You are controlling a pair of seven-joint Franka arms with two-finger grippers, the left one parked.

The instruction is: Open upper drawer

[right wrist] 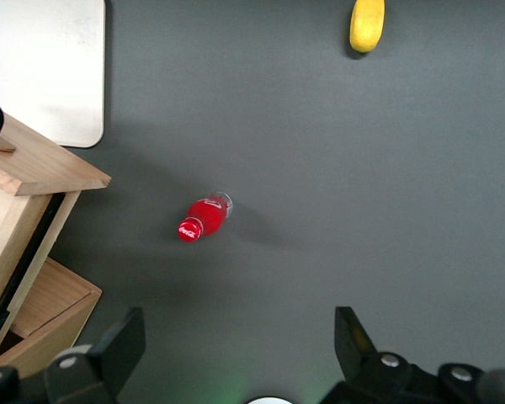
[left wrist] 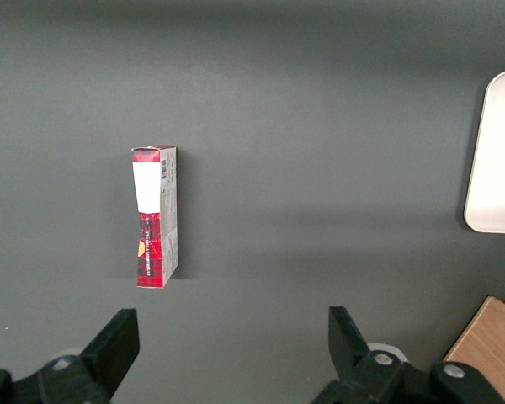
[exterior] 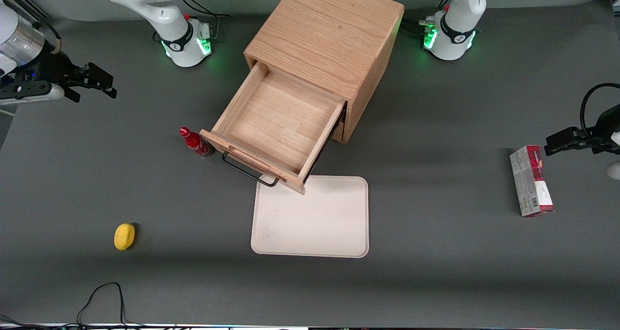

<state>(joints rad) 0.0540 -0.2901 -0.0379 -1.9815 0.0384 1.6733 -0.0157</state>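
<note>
Grey table (exterior: 436, 281); upper drawer (exterior: 276, 126) pulled out, hiding lower drawer; tool (exterior: 99, 83) wide, holding nothing, well apart.

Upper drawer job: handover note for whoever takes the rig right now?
Tool: open, holding nothing, up at the working arm's end of the table, well clear of the cabinet.
Upper drawer: pulled far out, tray inside bare; its black handle overhangs the edge of the white tray on the table.
Red bottle stands right beside the drawer front.
Done: the drawer looks open.
Left: probably nothing; mind the bottle if the arm moves back in.
</note>
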